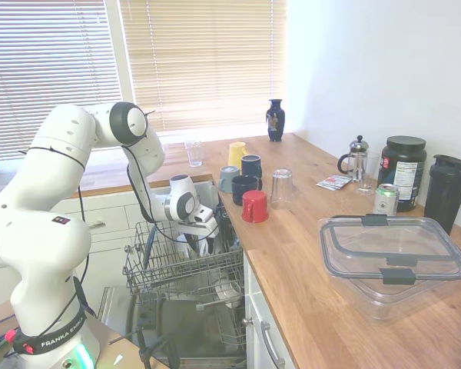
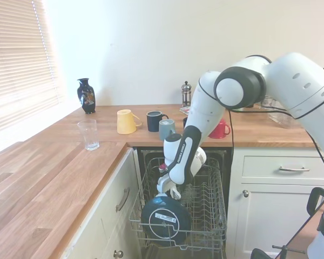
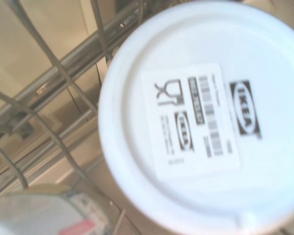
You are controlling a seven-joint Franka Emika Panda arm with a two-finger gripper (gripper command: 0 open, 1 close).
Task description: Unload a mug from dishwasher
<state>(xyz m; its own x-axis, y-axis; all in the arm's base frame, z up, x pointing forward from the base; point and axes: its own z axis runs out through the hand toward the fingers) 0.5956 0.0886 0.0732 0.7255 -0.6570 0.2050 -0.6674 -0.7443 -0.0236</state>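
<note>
The white arm reaches down into the pulled-out wire rack (image 2: 205, 208) of the dishwasher (image 1: 180, 307), whose door hangs open below the wooden tabletop (image 1: 307, 254). The hand (image 2: 171, 190) sits low among the rack wires, just above a dark round plate (image 2: 165, 216) standing at the rack's front; its fingers are spread. Right beneath the wrist camera the mug (image 3: 206, 122) stands upside down in the rack, its white base with a printed sticker filling the view. On the tabletop behind the rack stand a red mug (image 1: 254, 206), a yellow mug (image 1: 237, 154) and a clear glass (image 1: 193, 152).
</note>
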